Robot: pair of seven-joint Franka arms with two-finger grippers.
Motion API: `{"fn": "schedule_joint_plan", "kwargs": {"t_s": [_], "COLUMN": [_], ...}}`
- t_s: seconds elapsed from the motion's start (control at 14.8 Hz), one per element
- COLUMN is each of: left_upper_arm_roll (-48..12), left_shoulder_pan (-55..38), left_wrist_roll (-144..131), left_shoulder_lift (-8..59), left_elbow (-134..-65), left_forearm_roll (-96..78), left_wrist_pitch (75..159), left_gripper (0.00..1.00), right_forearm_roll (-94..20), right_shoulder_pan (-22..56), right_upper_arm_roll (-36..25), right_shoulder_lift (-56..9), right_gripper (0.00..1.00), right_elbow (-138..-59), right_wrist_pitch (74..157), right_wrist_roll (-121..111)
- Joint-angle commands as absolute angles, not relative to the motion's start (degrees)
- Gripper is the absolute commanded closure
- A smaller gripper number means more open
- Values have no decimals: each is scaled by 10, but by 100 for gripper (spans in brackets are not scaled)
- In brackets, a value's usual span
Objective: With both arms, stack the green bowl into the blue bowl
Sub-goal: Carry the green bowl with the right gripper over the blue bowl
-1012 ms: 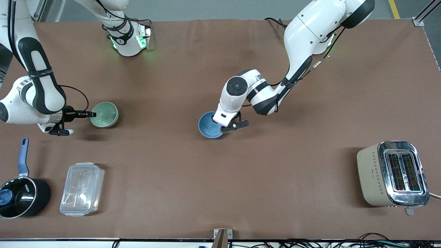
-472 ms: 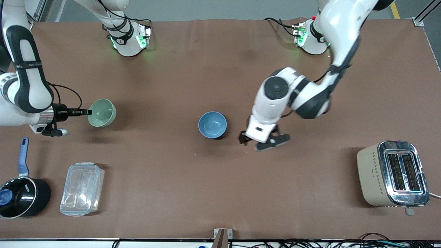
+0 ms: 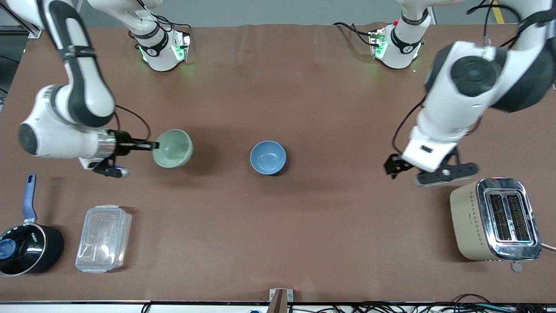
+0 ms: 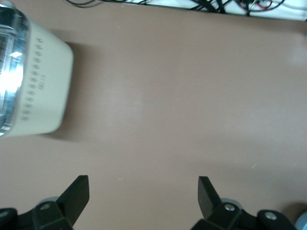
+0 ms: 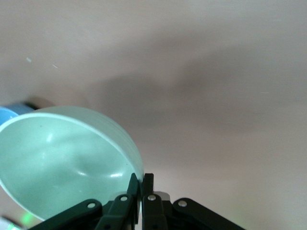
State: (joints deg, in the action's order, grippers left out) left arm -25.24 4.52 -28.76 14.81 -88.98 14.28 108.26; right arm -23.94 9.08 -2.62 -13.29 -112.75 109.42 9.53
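Carrying the green bowl [image 3: 173,148] by its rim, our right gripper [image 3: 153,145] has lifted it off the table [image 3: 278,226] and moved toward the blue bowl [image 3: 268,157], which sits mid-table. Our left gripper [image 3: 428,171], fingers spread and empty, has withdrawn to the toaster [image 3: 495,219], so we judge the drop path is free.

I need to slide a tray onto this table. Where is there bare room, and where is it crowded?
Widest bare stretch: between the clear container and the toaster, nearer the camera than the blue bowl. Crowded: the right arm's end, where the saucepan stands and the right hand holds the green bowl; the open left hand hangs beside the toaster.
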Motion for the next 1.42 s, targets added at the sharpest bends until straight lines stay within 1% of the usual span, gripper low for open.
{"fn": "schedule_joint_plan", "kwargs": {"t_s": [0.0,0.07,0.13,0.34,0.4,0.47,0.74,0.94,1.21,1.35], "left_upper_arm_roll": [-251,-240,-211,-80,-49,-36,-29,-28,-28,-28], "left_shoulder_pan": [93,103,92,13,-4,-13,-37,-47,-44,-43], "left_wrist_roll": [-160,-128,-99,-36,-28,-26,-26,-28,-25,-17], "left_shoulder_lift": [128,108,89,48,31,12,-67,-102,-98,-90], "left_elbow": [-870,-873,-878,-882,-889,-905,-977,-1013,-1013,-1006], "left_forearm_roll": [84,73,66,14,-9,-17,-19,-15,-8,-5], "left_wrist_pitch": [1033,1022,1005,955,939,932,931,937,943,943], "left_gripper": [0,0,0,0,0,0,0,0,0,0], "right_forearm_roll": [-251,-257,-272,-311,-315,-316,-328,-328,-329,-328], "right_shoulder_pan": [176,202,233,296,312,322,367,379,388,389], "right_upper_arm_roll": [-33,-33,-33,-33,-33,-33,-33,-33,-33,-33], "right_shoulder_lift": [-139,-148,-156,-189,-194,-200,-225,-237,-250,-261], "right_gripper": [99,99,99,99,99,99,99,98,98,98], "right_elbow": [-1125,-1123,-1118,-1100,-1100,-1101,-1105,-1106,-1106,-1105], "right_wrist_pitch": [1151,1175,1194,1230,1244,1250,1291,1314,1330,1355], "right_wrist_roll": [214,249,277,351,363,371,376,375,376,375]}}
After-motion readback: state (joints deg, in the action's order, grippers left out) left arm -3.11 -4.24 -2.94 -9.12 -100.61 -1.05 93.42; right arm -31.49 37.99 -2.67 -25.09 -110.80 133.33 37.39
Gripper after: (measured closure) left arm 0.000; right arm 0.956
